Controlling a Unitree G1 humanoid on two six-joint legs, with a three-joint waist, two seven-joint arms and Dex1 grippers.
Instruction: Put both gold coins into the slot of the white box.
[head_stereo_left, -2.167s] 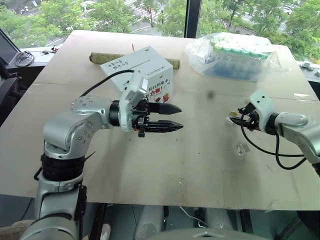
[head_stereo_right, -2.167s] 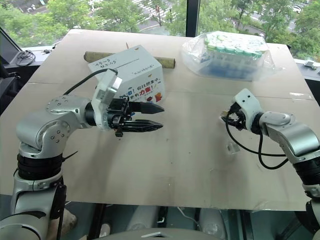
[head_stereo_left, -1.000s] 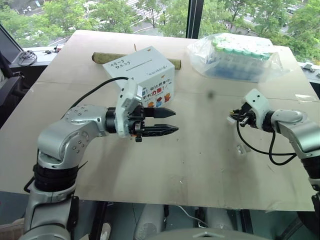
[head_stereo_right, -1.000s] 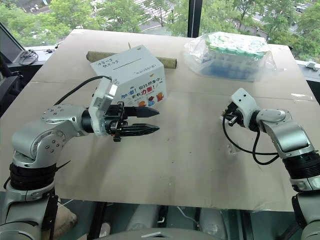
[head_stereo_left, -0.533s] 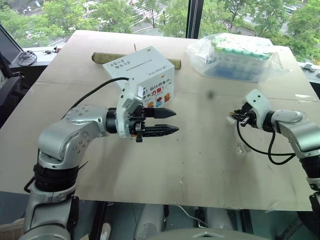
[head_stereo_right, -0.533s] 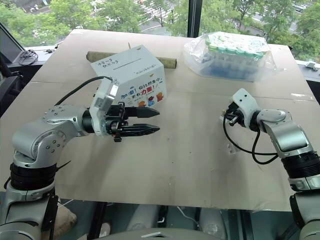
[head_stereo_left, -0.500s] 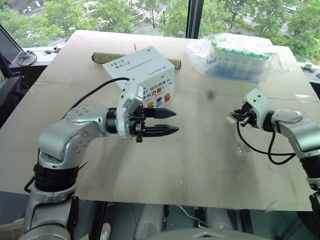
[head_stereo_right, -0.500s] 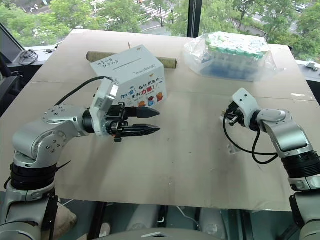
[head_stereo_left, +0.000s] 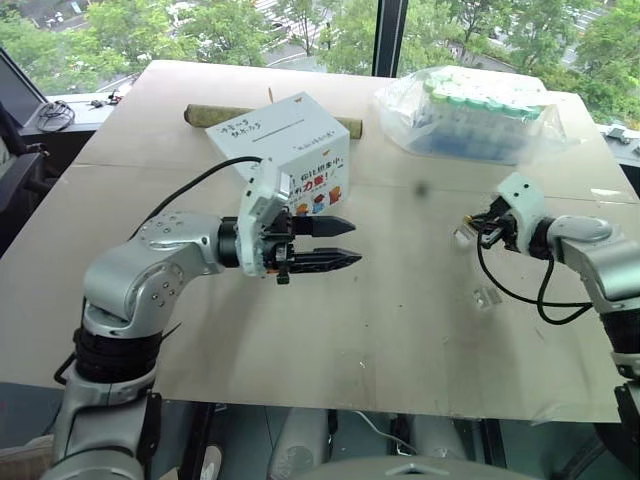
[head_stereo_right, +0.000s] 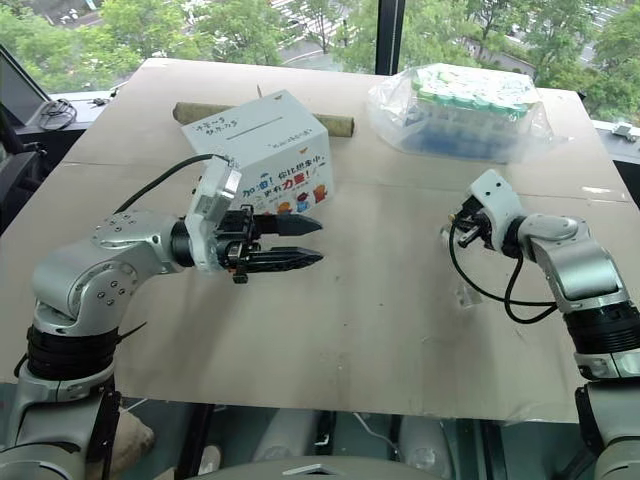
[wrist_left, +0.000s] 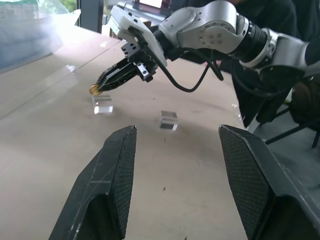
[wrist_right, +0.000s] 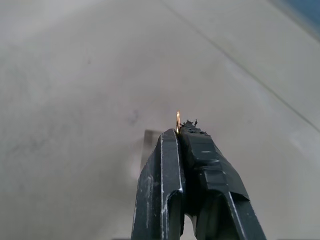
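The white box (head_stereo_left: 283, 145) stands at the back left of the table, its dark slot (head_stereo_left: 272, 130) on the top face. My left gripper (head_stereo_left: 353, 242) hovers just in front of the box, pointing right, open and holding nothing. At the right, my right gripper (head_stereo_left: 470, 225) is shut on a gold coin (wrist_left: 94, 89), which sticks out edge-on from the fingertips (wrist_right: 177, 122). The coin hangs just above a small clear holder (wrist_left: 103, 104) on the table.
A clear bag of green-capped tubes (head_stereo_left: 470, 112) lies at the back right. A brown roll (head_stereo_left: 208, 113) lies behind the box. A second clear holder (head_stereo_left: 487, 297) sits nearer the front edge on the right. Bare tabletop (head_stereo_left: 400, 300) separates the two grippers.
My right gripper has closed its fingers on the gold coin over the clear holder. The left arm has stayed where it was.
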